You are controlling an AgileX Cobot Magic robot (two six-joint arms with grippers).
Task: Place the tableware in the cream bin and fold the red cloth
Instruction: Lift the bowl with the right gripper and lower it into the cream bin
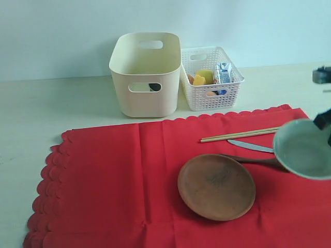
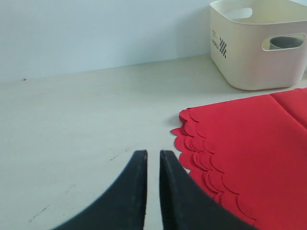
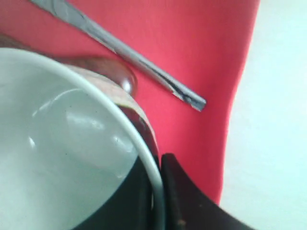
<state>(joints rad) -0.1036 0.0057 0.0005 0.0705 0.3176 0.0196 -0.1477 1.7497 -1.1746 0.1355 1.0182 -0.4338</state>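
The red cloth [image 1: 103, 181] [image 2: 249, 143] [image 3: 192, 38] lies spread flat on the table. On it rest the brown plate [image 1: 216, 186], chopsticks [image 1: 240, 135], knife [image 1: 251, 146] [image 3: 129, 55] and the dark spoon [image 1: 253, 160]. My right gripper [image 3: 158, 167] is shut on the rim of the pale bowl [image 1: 305, 150] [image 3: 62, 158], held tilted above the cloth's right side. The cream bin [image 1: 145, 101] [image 2: 254, 52] stands behind the cloth; something grey [image 2: 283, 43] shows through its handle cut-out. My left gripper [image 2: 153, 155] hovers shut and empty over bare table by the cloth's scalloped edge.
A low white lattice basket [image 1: 212, 95] stands right of the bin, holding yellow food [image 1: 205, 75] and a blue-and-white carton [image 1: 223, 72]. A pale wall runs behind the table. Bare tabletop lies left of and behind the cloth.
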